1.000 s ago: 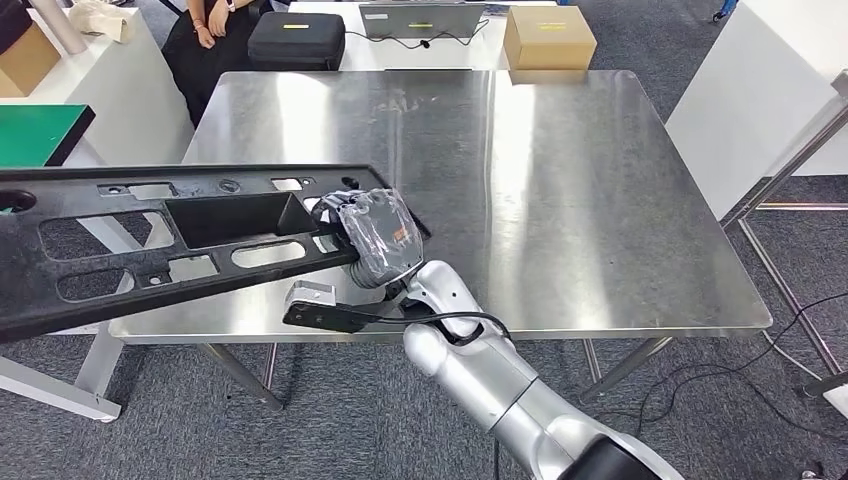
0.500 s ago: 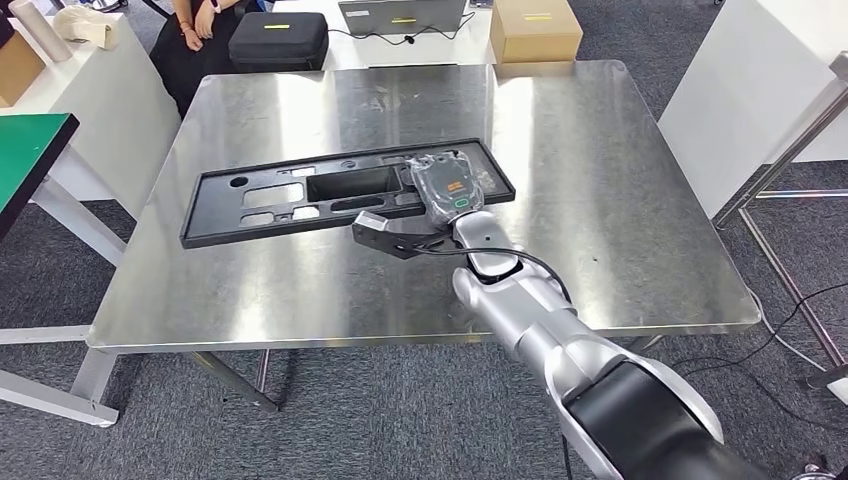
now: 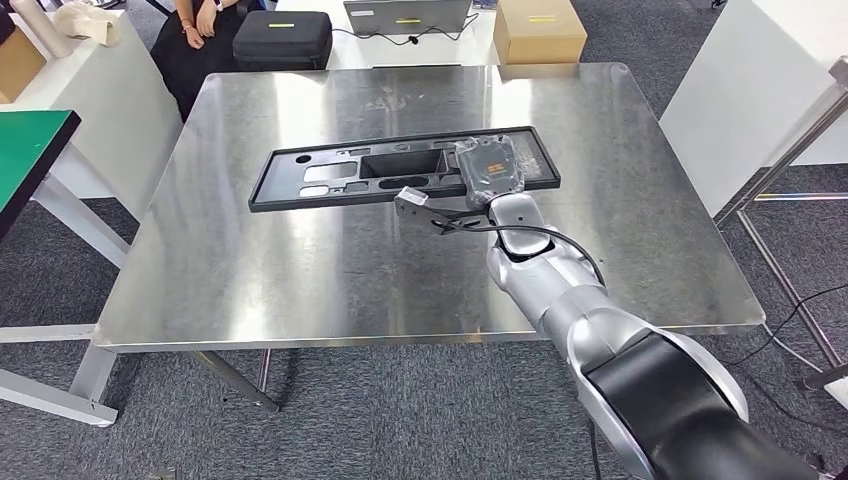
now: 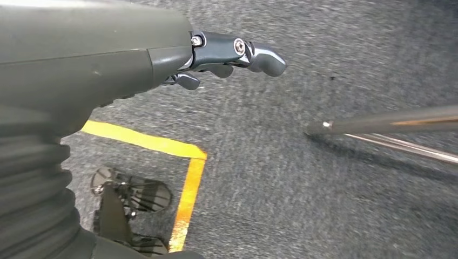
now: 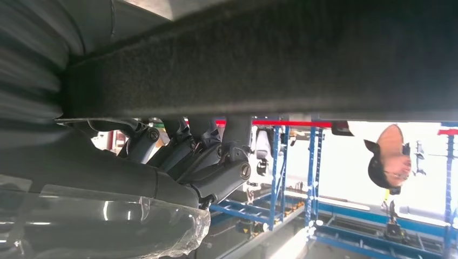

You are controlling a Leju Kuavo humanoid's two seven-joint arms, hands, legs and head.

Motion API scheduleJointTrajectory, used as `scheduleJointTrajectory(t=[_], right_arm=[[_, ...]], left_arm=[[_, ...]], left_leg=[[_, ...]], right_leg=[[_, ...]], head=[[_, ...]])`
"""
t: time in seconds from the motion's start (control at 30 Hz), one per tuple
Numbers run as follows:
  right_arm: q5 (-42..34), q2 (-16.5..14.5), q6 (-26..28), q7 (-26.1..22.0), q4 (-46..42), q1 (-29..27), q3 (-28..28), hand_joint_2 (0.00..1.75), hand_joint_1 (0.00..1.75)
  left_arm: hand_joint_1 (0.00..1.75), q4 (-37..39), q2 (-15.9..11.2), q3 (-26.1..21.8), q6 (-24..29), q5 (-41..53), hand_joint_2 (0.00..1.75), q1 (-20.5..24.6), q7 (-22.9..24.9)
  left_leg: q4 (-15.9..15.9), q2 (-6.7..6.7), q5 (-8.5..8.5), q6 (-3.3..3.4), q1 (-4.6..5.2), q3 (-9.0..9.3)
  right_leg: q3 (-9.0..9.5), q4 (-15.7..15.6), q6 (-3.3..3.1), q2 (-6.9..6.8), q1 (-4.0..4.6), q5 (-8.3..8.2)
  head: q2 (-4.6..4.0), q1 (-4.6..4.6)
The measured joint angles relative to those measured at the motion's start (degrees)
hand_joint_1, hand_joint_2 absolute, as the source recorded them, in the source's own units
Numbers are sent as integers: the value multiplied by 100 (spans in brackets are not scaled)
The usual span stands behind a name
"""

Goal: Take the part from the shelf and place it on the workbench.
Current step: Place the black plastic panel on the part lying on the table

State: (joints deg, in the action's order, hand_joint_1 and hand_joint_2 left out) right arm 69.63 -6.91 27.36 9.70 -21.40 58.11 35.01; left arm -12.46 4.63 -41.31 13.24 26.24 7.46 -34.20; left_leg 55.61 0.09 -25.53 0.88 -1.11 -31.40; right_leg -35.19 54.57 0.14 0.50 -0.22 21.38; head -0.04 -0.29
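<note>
The part is a long black plastic panel with several cut-outs and a deep rectangular pocket. It lies across the middle of the steel workbench, or just above it. My right hand, wrapped in clear film, grips the panel's right end from above. In the right wrist view the hand's dark fingers curl up against the panel's dark near side edge. My left hand hangs beside my body over grey carpet, holding nothing, its fingers loosely bent.
At the workbench's far edge stand a cardboard box, a laptop and a black case. A person sits behind the far left corner. A green-topped table is at the left, a white cabinet at the right.
My right hand has carried the panel forward and to the right over the workbench. The head view has also shifted since the oldest frame.
</note>
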Motion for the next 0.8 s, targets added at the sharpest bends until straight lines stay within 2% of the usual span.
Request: scheduleJointTrajectory(t=[0.47,0.6,0.73,0.8], right_arm=[[11,68,133,-80,207,3,-80,175,175],[15,75,145,-84,228,3,-85,175,0],[118,91,298,-98,278,-27,-149,175,0],[162,100,325,-87,286,-34,-168,175,0]], left_arm=[[0,-10,-20,66,-4,62,175,55,-79],[0,-13,-23,67,2,68,175,57,-82],[0,-26,-26,109,50,96,0,67,-133],[0,-27,-27,122,35,77,0,77,-124]], left_leg=[[3,0,-9,2,9,-2],[3,0,-9,2,9,-2],[3,1,-9,2,8,1],[3,1,-9,2,8,2]], right_leg=[[0,0,2,1,-16,1],[0,0,1,1,-16,1],[0,0,1,1,-15,1],[0,0,1,2,-15,1]], head=[[-1,-1],[-1,-1],[-1,-2],[-1,-1]])
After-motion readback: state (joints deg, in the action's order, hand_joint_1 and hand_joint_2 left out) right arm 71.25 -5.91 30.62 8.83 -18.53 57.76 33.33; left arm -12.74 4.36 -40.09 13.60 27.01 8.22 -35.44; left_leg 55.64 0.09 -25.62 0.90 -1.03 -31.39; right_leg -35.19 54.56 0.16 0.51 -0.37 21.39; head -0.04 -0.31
